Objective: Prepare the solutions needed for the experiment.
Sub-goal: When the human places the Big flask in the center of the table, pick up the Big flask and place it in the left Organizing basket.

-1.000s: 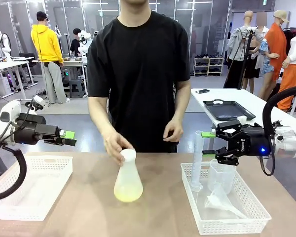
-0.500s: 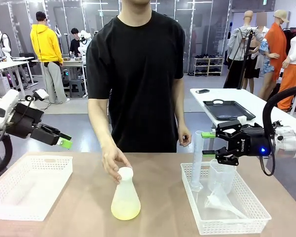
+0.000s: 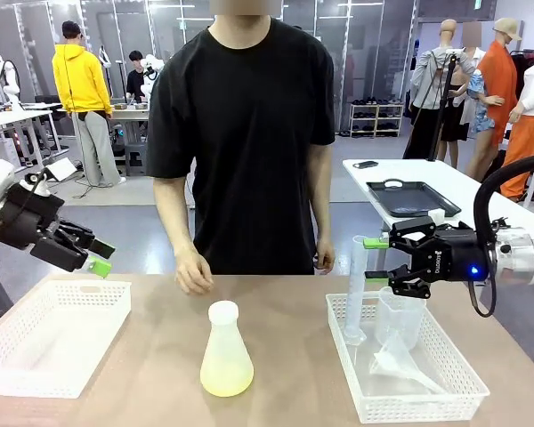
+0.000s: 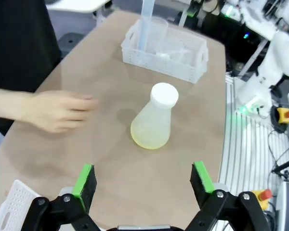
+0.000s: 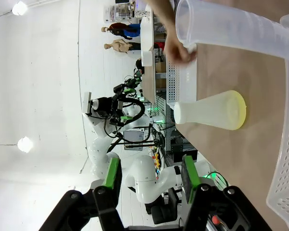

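Solutions point(image 4: 149, 140) lie beyond left pincer point(image 4: 143, 176).

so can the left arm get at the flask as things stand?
Probably yes. The left gripper hangs open above the white basket, the flask stands upright mid-table with bare tabletop between, and the person's hand sits at the far edge, apart from it.

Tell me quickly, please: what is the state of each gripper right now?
Left gripper: open, holding nothing.
Right gripper: open, holding nothing.
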Tool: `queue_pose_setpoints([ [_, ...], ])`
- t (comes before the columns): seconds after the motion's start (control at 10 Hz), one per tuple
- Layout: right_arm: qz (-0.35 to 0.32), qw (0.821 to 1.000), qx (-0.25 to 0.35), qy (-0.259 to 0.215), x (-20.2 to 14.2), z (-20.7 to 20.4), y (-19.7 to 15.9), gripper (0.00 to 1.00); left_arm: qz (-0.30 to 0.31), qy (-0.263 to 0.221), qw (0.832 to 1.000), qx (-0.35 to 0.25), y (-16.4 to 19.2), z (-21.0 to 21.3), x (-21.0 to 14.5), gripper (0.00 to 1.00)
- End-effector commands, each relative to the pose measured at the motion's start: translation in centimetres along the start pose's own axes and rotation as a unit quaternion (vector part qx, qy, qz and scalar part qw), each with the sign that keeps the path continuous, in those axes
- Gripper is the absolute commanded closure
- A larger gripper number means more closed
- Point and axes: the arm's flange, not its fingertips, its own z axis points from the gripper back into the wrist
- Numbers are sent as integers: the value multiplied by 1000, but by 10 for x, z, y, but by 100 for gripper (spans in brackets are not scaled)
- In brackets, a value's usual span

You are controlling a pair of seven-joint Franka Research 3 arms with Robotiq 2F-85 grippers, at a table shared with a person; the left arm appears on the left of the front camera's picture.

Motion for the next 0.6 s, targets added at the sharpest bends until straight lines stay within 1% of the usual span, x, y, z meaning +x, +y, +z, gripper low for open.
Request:
queue_pose_setpoints([
  [0.0, 0, 1000, 6, -1, 0, 0, 1, 36, 0, -4, 1000, 10, 3, -6, 5, 0],
  [0.1, 0, 1000, 6, -1, 0, 0, 1, 36, 0, -4, 1000, 10, 3, -6, 5, 0],
  [0.2, 0, 1000, 6, -1, 0, 0, 1, 36, 7, -3, 1000, -2, 2, -3, -1, 0],
  [0.3, 0, 1000, 6, -1, 0, 0, 1, 36, -24, 9, 1000, -3, 18, -12, -1, 0],
  [0.4, 0, 1000, 6, -1, 0, 0, 1, 36, -51, 13, 998, -30, 27, -19, 0, 0],
  [0.5, 0, 1000, 6, -1, 0, 0, 1, 36, -78, 23, 996, -40, 34, -28, 0, 0],
])
